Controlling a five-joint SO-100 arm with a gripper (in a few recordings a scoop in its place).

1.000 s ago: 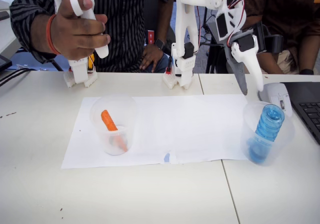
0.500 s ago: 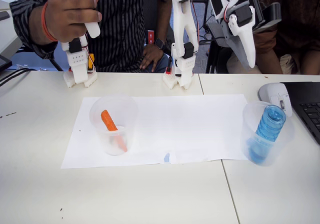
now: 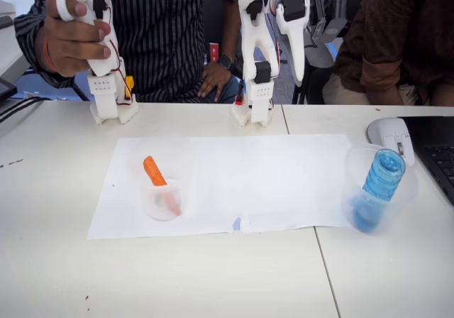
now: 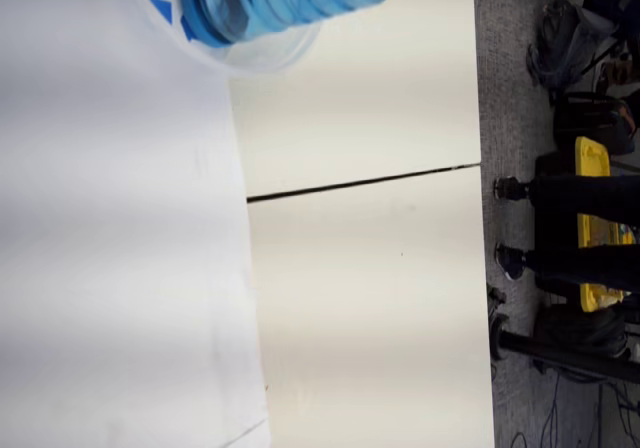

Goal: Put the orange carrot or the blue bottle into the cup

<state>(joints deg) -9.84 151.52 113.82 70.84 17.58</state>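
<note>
So right now both task things are already sitting in cups. The small translucent blue plastic bottle with the ribbed body [image 3: 379,182] leans inside the wide clear plastic cup [image 3: 355,163] at the right of the fixed view, partly off the white paper sheet [image 3: 248,176]. The slim orange carrot stick [image 3: 157,179] is propped tilted in a smaller clear cup [image 3: 146,199] on the left of the sheet.

Handling guess: the bottle looks light and stiff, but that smooth plastic is probably slippery, and the ribs would help. I'd pinch it across the ribbed body near its base, since that's the bit poking above the rim. The carrot looks firm and light too, though it's thin, so it could twist if squeezed off-centre; the upper end sticking out is the only sensible spot. Both cups look flimsy and would likely tip or slide if bumped.

The white claw [image 3: 298,59] is raised high above the white tabletop [image 3: 213,282], back near the arm's base, well apart from both cups and holding nothing. Its fingers look close together from here, but I honestly can't tell whether they're fully closed.

View differences: the wrist view catches the bottle from above and blue triangle marks on the cup's base, which the fixed view doesn't resolve. The fixed view gives the whole layout, including the carrot.
</note>
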